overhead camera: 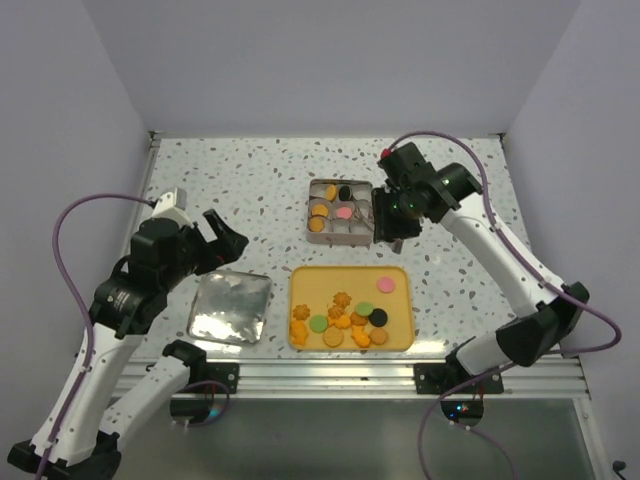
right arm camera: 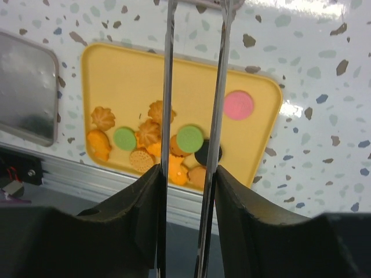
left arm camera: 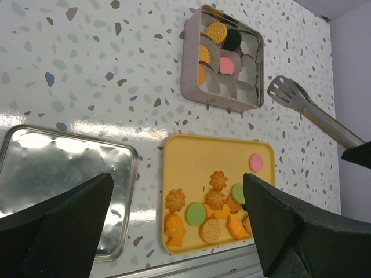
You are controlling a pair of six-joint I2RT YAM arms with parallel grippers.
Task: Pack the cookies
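Observation:
The cookies (overhead camera: 345, 320) lie loose along the near part of a yellow tray (overhead camera: 340, 280): orange flower and round shapes, green discs, a black disc and a pink disc (right arm camera: 239, 105) set apart. A few more sit in the paper cups of a square tin box (overhead camera: 308, 215) behind the tray. My right gripper (overhead camera: 395, 225) hangs just right of the box, shut on a pair of metal tongs (right arm camera: 168, 87). The tongs' arms run up between its fingers, their tips out of the right wrist view. My left gripper (overhead camera: 222, 240) is open and empty above the table at the left.
A shiny metal lid (overhead camera: 232, 308) lies flat left of the tray, below my left gripper. The aluminium rail (overhead camera: 380, 375) marks the table's near edge. White walls close the table's back and sides.

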